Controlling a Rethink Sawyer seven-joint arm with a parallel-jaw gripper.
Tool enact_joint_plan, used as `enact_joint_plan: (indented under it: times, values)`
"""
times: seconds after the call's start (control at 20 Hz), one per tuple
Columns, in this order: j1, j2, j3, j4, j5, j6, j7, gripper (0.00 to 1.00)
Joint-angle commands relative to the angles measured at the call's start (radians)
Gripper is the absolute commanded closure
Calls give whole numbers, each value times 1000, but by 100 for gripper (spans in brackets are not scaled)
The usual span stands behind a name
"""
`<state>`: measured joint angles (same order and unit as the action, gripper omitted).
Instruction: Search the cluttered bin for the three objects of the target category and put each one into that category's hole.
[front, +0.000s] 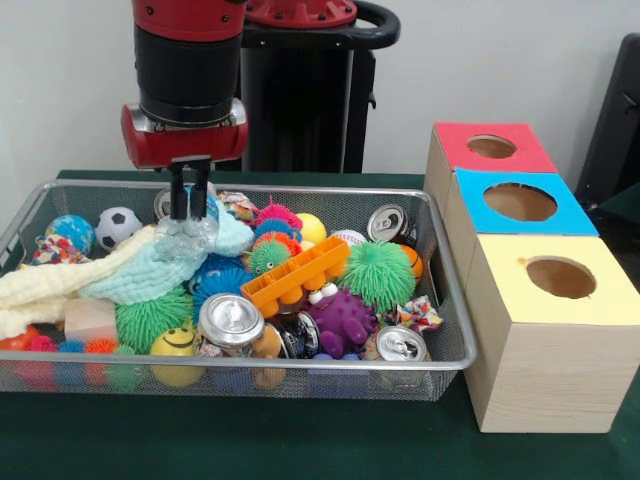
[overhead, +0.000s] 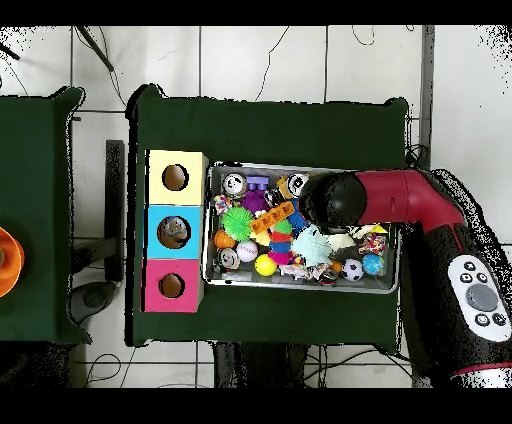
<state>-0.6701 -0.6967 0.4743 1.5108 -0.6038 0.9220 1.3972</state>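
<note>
The silver wire-mesh bin (front: 445, 290) sits on the green table, full of toys; it also shows in the overhead view (overhead: 300, 287). My gripper (front: 190, 212) hangs over the bin's back left part. Its two dark fingers are close together, shut on the top of a wad of clear wrinkly plastic with blue patches (front: 186, 240). The wad hangs just above a pale blue-green cloth (front: 140, 275). In the overhead view the arm's head (overhead: 335, 200) hides the gripper and the wad. I cannot make out any other plastic wads in the clutter.
Three wooden boxes with round holes stand beside the bin: red top (front: 492, 147), blue top (front: 520, 202), yellow top (front: 560, 277). The bin holds silver cans (front: 231, 320), spiky rubber balls (front: 378, 273), an orange tray (front: 295, 275) and small balls.
</note>
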Motion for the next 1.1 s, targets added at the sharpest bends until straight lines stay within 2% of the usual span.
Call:
enact_joint_plan:
  times: [0.05, 0.55, 0.75, 1.1]
  values:
    - [63, 10, 23, -36, 88, 83, 56, 100]
    - [224, 5, -79, -66, 191, 122, 262, 100]
    - [286, 9, -119, -93, 244, 164, 307, 100]
    - [352, 14, -170, -136, 316, 224, 328, 100]
